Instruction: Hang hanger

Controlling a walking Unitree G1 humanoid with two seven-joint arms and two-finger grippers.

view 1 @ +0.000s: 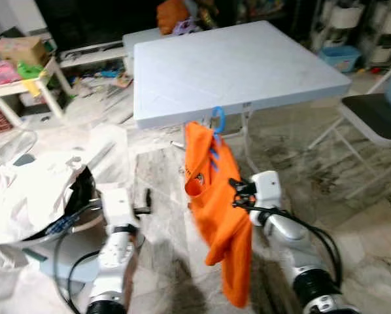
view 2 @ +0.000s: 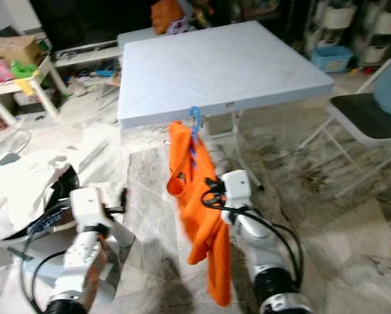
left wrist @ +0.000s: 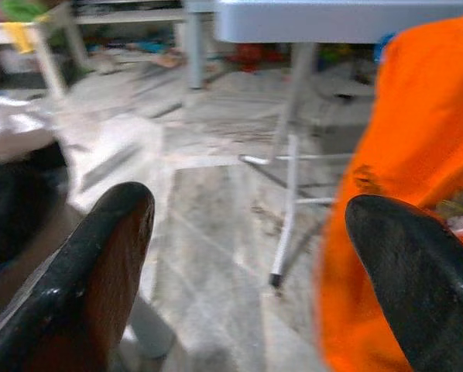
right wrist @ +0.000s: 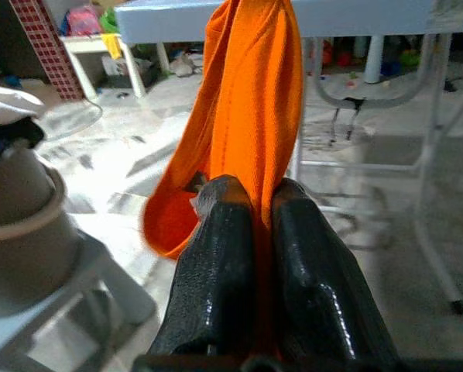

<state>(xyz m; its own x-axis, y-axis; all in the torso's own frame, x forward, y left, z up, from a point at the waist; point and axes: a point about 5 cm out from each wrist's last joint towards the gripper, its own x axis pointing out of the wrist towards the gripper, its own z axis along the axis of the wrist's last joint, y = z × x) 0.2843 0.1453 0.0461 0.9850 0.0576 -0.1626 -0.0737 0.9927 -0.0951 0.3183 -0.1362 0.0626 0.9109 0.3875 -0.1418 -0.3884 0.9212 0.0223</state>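
Right wrist view: right tool clamped on orange shirt. Blue hanger above it, hook not yet on table edge. Left tool open, idle beside shirt. Hang not done yet; hooking and release remain.

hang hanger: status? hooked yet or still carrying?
Still carrying: the blue hanger hook is in the air, short of the near edge of the white table, orange shirt hanging below. In hand: right gripper is shut on the shirt fabric. Left: hook the hanger, release and withdraw. Left gripper open, beside the shirt.
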